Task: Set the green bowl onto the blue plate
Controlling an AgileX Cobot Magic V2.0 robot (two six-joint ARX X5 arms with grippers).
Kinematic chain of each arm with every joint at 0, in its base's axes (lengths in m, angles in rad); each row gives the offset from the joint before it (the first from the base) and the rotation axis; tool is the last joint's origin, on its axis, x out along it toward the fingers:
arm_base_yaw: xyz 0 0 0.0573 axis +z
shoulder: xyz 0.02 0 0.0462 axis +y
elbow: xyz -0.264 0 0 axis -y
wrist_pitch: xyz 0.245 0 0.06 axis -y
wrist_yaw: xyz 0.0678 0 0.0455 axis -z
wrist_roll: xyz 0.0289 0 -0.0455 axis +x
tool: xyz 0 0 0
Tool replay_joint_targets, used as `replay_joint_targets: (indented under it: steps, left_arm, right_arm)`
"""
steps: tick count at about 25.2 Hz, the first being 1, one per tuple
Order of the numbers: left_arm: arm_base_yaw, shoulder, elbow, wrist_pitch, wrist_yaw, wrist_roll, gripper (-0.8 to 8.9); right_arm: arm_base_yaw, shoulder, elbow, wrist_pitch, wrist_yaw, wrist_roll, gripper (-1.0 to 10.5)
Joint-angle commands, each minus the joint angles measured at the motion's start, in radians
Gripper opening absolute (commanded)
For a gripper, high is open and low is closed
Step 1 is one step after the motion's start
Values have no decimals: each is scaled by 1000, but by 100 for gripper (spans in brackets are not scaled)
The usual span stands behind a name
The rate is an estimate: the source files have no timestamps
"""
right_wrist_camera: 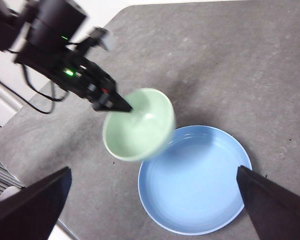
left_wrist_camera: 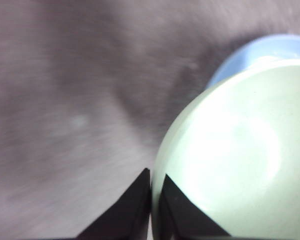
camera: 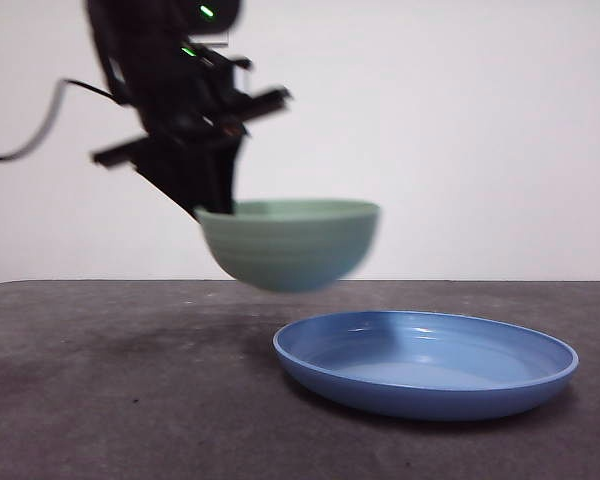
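The pale green bowl [camera: 290, 245] hangs in the air, upright, a little above the table and just left of the blue plate [camera: 425, 398]. My left gripper [camera: 216, 205] comes down from the upper left and is shut on the bowl's left rim, one jaw inside and one outside [left_wrist_camera: 152, 186]. The lower right of the left wrist view is filled by the bowl [left_wrist_camera: 235, 155], with an edge of the plate [left_wrist_camera: 260, 50] beyond it. Seen from high above, the bowl [right_wrist_camera: 137, 125] overlaps the plate's [right_wrist_camera: 195, 192] edge only slightly. My right gripper [right_wrist_camera: 153, 169] stands open, far above both, holding nothing.
The dark grey table [camera: 120, 400] stretches to the left and front of the plate. Its edge [right_wrist_camera: 50, 200] runs close behind the left arm in the right wrist view. A black cable [camera: 40, 130] trails from the left arm.
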Motion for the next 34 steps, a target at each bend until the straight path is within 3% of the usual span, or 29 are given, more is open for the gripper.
replay_joint_targets:
  steps: [1, 13, 30, 31, 34]
  left_arm:
    - [-50, 78, 82, 7, 2, -16, 10]
    - [-174, 311, 242, -8, 40, -18, 10]
    - [-172, 315, 244, 7, 40, -14, 41]
    - [-170, 315, 249, 5, 40, -14, 97]
    - [-164, 308, 287, -14, 40, -14, 417]
  right_arm:
    - [2, 3, 16, 8, -3, 6, 641]
    - [2, 3, 16, 7, -3, 6, 641]
    - [2, 3, 16, 7, -3, 18, 641]
    - [2, 3, 16, 7, -3, 18, 641]
    - [3, 3, 16, 6, -4, 18, 641]
